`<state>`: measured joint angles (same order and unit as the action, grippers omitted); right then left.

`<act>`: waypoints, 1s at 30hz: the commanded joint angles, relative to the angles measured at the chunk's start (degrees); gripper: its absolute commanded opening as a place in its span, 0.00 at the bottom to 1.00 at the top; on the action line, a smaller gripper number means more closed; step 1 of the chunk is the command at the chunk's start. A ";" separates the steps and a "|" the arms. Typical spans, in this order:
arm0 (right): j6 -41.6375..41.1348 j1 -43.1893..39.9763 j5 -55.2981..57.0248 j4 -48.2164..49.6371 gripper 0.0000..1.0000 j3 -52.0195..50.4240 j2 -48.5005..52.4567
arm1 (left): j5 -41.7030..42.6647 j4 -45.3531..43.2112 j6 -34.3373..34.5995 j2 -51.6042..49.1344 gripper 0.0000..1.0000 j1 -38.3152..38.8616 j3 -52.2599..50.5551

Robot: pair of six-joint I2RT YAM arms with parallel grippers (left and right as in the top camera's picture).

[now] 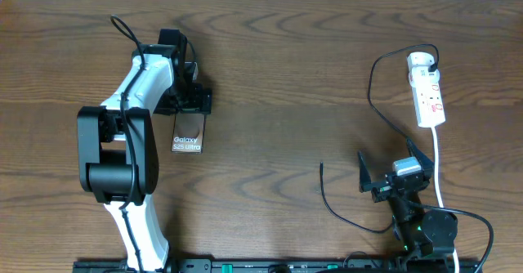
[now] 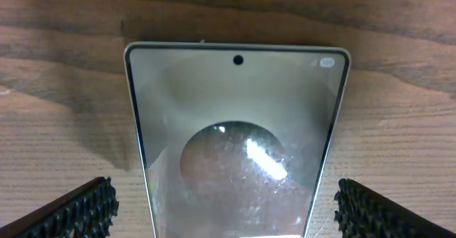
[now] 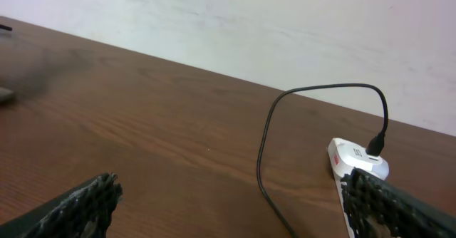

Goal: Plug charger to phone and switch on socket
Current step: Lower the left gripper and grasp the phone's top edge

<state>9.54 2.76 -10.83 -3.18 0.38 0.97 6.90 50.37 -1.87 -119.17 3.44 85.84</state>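
1. Brown wood grain covers the counter (image 1: 270,77), which fills nearly the whole overhead view.
2. We see the white and black left arm (image 1: 122,150) reaching from the lower left toward the upper left. Its left pincer (image 2: 224,199) is spread wide. In the wrist view its ribbed pads (image 2: 85,209) stand one to each side of the phone, clear of its edges.
3. The black right arm (image 1: 421,228) sits at the lower right. Its right pincer (image 1: 385,152) is also spread wide, with nothing between the fingers.
4. The white socket (image 1: 428,93) lies at the upper right, with a round plug at its top end and a white cord running down past the right arm.
5. The phone (image 1: 187,134) lies flat at the left of centre, just below the left pincer, its white lettering showing.
6. The thin black charger (image 1: 369,83) leaves the socket's top end and loops left, then down toward the right pincer. We find its free tip at the lower centre, left of that pincer and well apart from the phone.
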 commanded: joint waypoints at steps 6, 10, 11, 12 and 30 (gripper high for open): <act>0.39 0.33 0.15 -0.28 0.99 -0.07 -0.15 | -0.94 1.40 0.24 -0.74 0.98 -0.07 -0.44; 0.39 0.33 0.15 -0.28 0.99 -0.07 -0.15 | -0.90 1.40 0.46 -0.76 0.98 0.24 -1.01; 0.39 0.33 0.15 -0.28 0.99 -0.07 -0.15 | -0.90 1.40 0.46 -0.74 0.98 0.44 -1.22; 0.39 0.33 0.15 -0.28 0.99 -0.07 -0.15 | -0.90 1.38 0.46 -0.76 0.98 0.66 -1.51; 0.39 0.33 0.15 -0.28 0.99 -0.07 -0.15 | -1.62 -3.17 0.42 -0.74 0.98 2.47 -5.77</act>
<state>9.52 2.76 -10.83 -3.18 0.38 0.97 4.25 47.79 -1.30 -119.02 5.85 81.56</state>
